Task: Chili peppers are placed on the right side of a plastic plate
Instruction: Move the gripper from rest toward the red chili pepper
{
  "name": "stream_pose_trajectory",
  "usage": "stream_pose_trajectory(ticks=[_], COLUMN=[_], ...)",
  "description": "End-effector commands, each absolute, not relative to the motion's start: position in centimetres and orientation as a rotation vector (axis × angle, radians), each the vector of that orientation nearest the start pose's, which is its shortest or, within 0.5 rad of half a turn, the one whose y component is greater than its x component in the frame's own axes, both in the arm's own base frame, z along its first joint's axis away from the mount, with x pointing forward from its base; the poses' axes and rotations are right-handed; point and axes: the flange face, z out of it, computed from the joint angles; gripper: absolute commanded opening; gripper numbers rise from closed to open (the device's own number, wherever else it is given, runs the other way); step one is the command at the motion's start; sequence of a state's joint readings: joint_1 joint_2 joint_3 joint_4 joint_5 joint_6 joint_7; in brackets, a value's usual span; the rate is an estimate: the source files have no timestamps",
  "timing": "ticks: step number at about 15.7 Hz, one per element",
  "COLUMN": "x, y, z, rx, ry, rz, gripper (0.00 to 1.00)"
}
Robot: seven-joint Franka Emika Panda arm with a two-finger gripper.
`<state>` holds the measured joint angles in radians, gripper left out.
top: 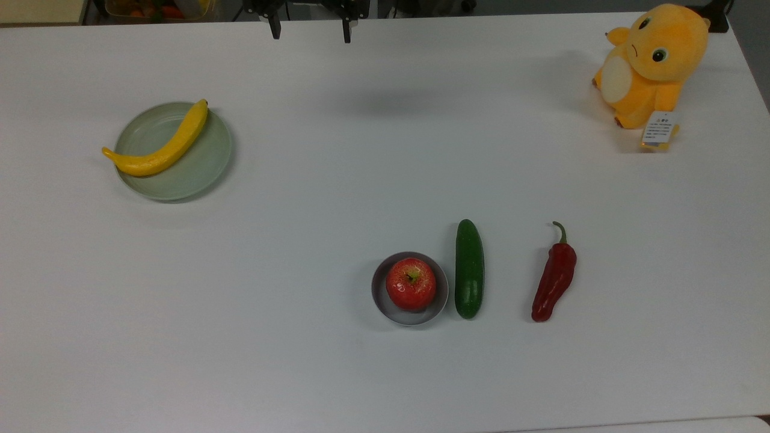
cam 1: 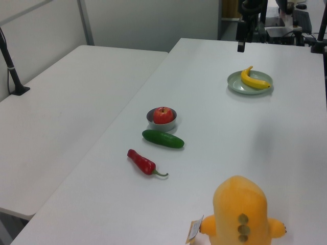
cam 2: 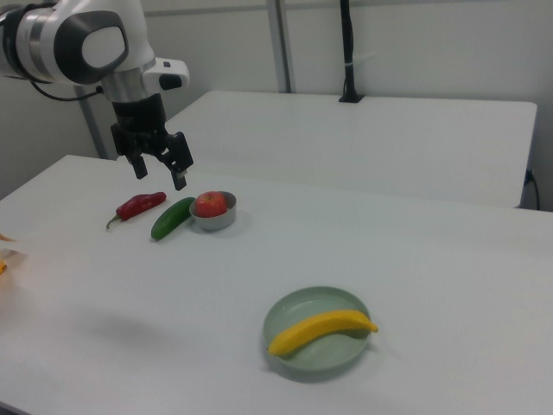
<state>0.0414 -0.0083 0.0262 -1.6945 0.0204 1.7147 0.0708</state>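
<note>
The chili pepper (top: 554, 276) (cam 1: 142, 162) (cam 2: 140, 206) is long, dark red and glossy with a curved green stem, and lies on the white table in the top view's lower right. The pale green plastic plate (top: 201, 168) (cam 1: 236, 84) (cam 2: 292, 313) sits far off at the top view's left with a yellow banana (top: 162, 150) (cam 1: 254, 79) (cam 2: 320, 331) lying across it. My gripper (top: 311, 29) (cam 2: 159, 173) hangs open in the air at the top view's upper edge, holding nothing, far from both pepper and plate.
A dark green cucumber (top: 469, 269) (cam 1: 162, 139) (cam 2: 173, 218) lies beside the pepper. A red apple (top: 411, 284) sits in a small grey bowl (top: 379, 296) next to it. An orange plush toy (top: 652, 63) (cam 1: 242, 212) sits in the top view's upper right corner.
</note>
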Motion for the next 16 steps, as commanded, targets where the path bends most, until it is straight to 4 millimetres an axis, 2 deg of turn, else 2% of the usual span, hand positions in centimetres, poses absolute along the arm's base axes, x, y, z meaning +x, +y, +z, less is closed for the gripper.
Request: stream_pose_trajectory(ticks=[1,9,13,16], x=[54.9,55.5,57.7,59.6], y=[4.2,4.6,5.4,7.5], z=[58.9,58.5,57.9,57.3], rx=[-3.100,-3.082,-3.048,-3.013], ry=[-0.056,-0.052,-0.008,0.122], rz=[-0.037,-0.052,-0.159,-0.286], gripper=[1.00,1.00,1.00,1.00])
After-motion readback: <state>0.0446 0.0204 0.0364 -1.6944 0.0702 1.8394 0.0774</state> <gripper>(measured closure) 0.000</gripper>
